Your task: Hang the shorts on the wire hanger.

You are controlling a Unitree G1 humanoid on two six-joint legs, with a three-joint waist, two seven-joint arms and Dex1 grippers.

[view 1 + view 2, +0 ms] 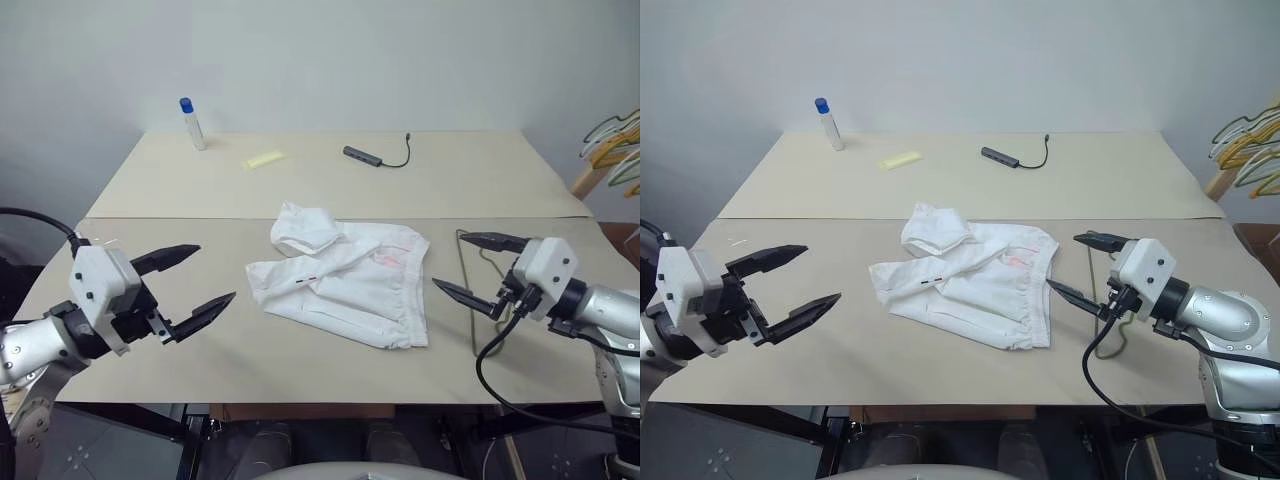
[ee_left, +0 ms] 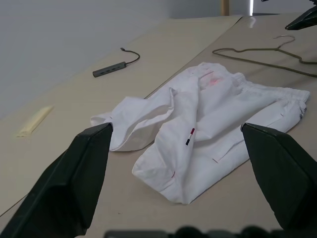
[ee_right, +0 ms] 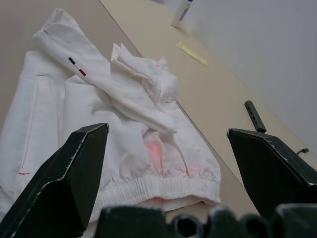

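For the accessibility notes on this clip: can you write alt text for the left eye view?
White shorts lie crumpled mid-table between two open grippers, left gripper and right gripper, neither touching them. A thin wire hanger lies flat beside the shorts, under the right gripper.

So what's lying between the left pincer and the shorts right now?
Nothing: in the left eye view, just bare table separates the open left pincer from the crumpled shorts. The left wrist view shows the same gap.

2 head views high above table (image 1: 150, 330), 2 low wrist views facing inward, sharing shorts (image 1: 350, 280)
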